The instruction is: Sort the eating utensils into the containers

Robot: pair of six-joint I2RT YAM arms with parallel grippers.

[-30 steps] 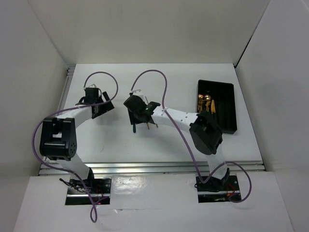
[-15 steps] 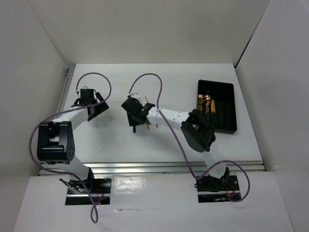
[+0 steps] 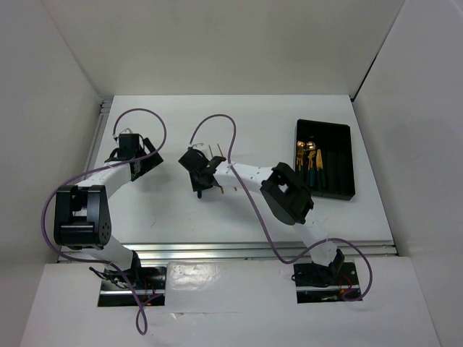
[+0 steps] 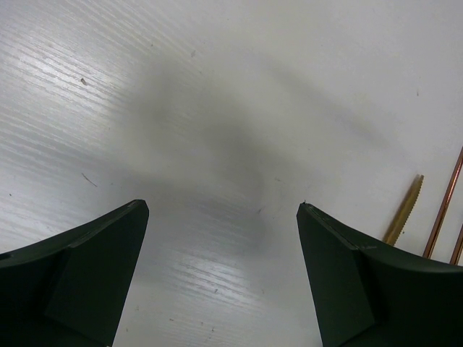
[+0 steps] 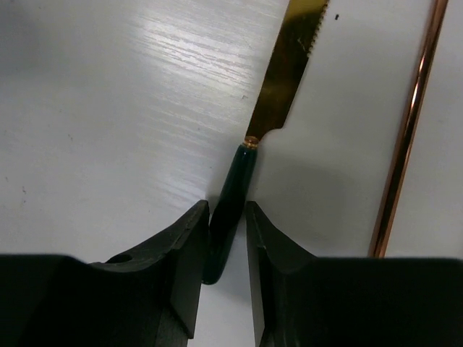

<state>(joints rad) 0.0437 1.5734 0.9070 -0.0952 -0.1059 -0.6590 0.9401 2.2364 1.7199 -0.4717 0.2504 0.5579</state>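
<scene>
A knife (image 5: 288,79) with a gold serrated blade and a dark green handle lies flat on the white table. My right gripper (image 5: 227,208) has closed in on the handle: the left pad lies along it and the right fingertip touches it. From above, the right gripper (image 3: 200,182) is mid-table. A copper chopstick (image 5: 405,130) lies just right of the knife. The black divided tray (image 3: 341,173) at the right holds several gold and teal utensils (image 3: 308,155). My left gripper (image 4: 221,210) stands open over bare table, with the knife tip (image 4: 405,210) and chopsticks (image 4: 445,202) at its right edge.
White walls close in the table on the left, the back and the right. Purple cables loop above both wrists (image 3: 217,119). A metal rail (image 3: 231,249) runs along the near edge in front of the arm bases.
My right gripper slid a little left and its jaws narrowed around the knife handle. My left arm drew back to the left and then held still.
</scene>
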